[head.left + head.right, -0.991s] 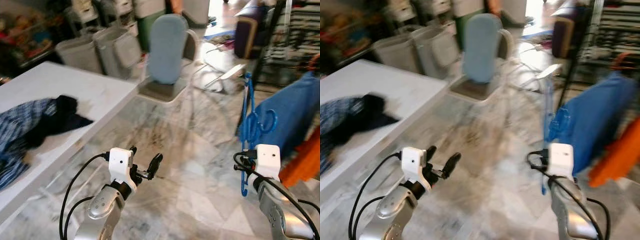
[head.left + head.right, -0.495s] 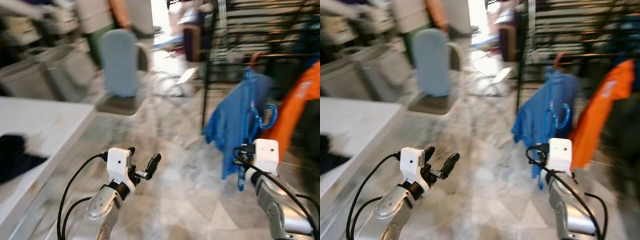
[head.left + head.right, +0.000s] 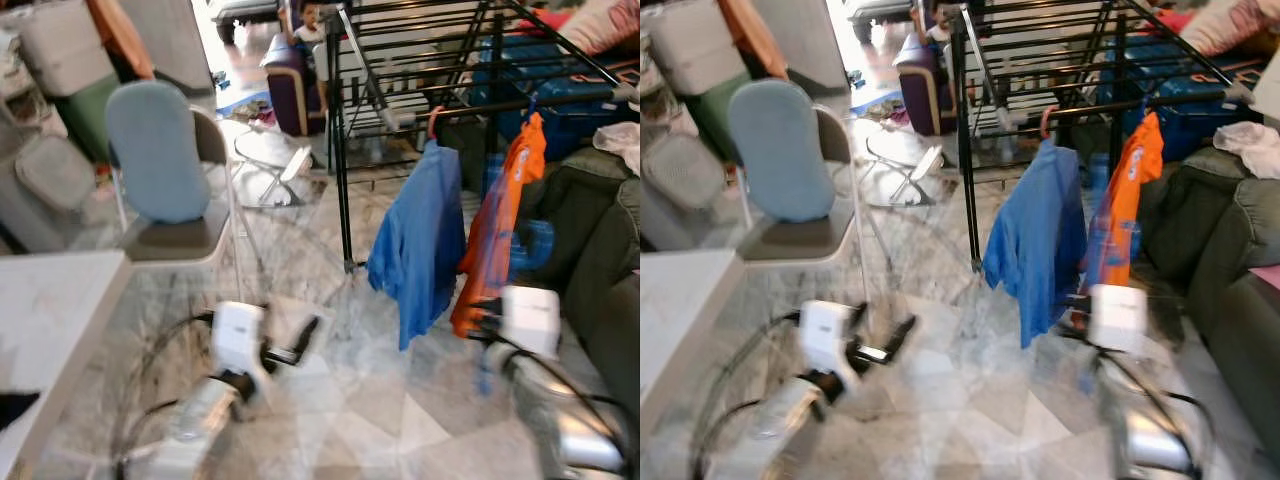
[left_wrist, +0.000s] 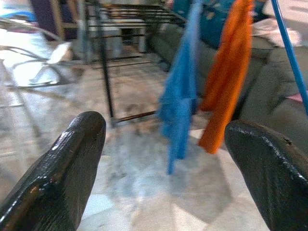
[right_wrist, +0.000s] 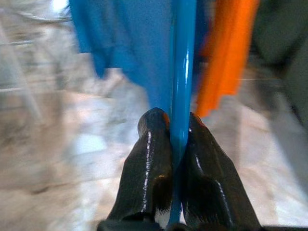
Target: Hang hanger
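Note:
A blue plastic hanger is pinched by its thin bar between the two black fingers of my right gripper, which is shut on it. That arm is low on the right in the eye views, its white wrist block blurred in front of the hanging clothes. A black drying rack stands ahead, with a blue shirt and an orange shirt hung on its rail. My left gripper is open with nothing between its fingers, held low at centre-left. The hanger's bar also crosses the left wrist view.
A chair with a blue backrest stands at the left on the marble floor. The white table's corner is at the near left. A dark green sofa is on the right, and grey bins sit at the far left.
The view has swung to the right: the table and clothes on it slid off to the left, and the rack and sofa came into view. Both grippers hold as before.

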You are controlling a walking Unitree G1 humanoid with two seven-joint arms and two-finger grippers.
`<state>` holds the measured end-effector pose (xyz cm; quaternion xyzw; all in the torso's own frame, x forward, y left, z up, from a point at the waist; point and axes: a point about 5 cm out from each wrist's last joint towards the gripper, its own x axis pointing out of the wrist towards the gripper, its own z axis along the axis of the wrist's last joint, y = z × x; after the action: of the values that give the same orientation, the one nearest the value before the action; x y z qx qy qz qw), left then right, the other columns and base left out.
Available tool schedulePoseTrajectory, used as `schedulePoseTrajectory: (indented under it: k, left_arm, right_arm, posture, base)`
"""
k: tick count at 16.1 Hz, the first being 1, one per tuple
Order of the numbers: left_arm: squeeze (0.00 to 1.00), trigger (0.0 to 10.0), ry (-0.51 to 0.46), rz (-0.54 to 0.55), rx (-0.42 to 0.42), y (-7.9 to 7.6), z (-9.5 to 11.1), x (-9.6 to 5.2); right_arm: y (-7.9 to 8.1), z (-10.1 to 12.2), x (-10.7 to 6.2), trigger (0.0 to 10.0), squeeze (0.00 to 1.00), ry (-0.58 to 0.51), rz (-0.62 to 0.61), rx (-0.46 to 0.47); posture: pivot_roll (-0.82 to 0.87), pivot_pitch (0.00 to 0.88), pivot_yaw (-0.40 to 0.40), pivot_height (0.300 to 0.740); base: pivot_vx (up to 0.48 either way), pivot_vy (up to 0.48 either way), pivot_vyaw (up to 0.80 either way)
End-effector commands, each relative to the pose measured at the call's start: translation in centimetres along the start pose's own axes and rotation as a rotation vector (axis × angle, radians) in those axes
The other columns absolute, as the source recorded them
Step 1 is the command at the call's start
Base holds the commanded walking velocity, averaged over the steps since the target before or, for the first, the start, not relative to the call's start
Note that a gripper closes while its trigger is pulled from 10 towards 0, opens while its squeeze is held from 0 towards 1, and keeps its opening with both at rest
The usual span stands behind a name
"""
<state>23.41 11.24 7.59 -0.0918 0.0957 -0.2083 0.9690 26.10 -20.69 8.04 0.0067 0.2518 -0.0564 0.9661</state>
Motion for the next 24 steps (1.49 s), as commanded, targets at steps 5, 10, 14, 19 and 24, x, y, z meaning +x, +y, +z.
schedulePoseTrajectory:
  k: [5,10,14,19,24]
  left_arm:
    - [0.00,10.0,-0.008,-0.004,-0.001,0.0,0.1,0.2]
    - [0.00,10.0,-0.001,-0.020,-0.019,-0.2,-0.1,0.2]
    - [0.00,10.0,-0.004,-0.034,-0.016,-0.3,0.0,0.5]
    - [0.00,10.0,-0.004,-0.038,-0.017,-0.3,-0.1,0.5]
    - [0.00,10.0,0.012,-0.031,-0.010,-0.4,-0.4,0.7]
  right_arm:
    - [0.1,-0.8,0.0,10.0,0.00,0.082,0.010,-0.031]
    - [-0.2,-1.6,-0.1,10.0,0.00,0.119,-0.004,-0.035]
    - [0.2,-1.7,-0.2,10.0,0.00,0.128,0.027,-0.034]
    - [0.3,-1.5,-0.1,10.0,0.00,0.124,0.040,-0.050]
    - [0.5,-1.5,-0.1,10.0,0.00,0.121,0.053,-0.059]
  posture:
    - [-0.15,0.000,0.088,0.740]
    - [-0.17,0.000,0.095,0.740]
    - [-0.17,0.000,0.097,0.740]
    - [-0.17,0.000,0.095,0.740]
    - [-0.17,0.000,0.095,0.740]
  base:
    - [0.173,0.000,0.00]
    - [0.362,0.000,-0.35]
    - [0.413,0.000,0.00]
    - [0.410,0.199,0.00]
    - [0.236,0.164,0.00]
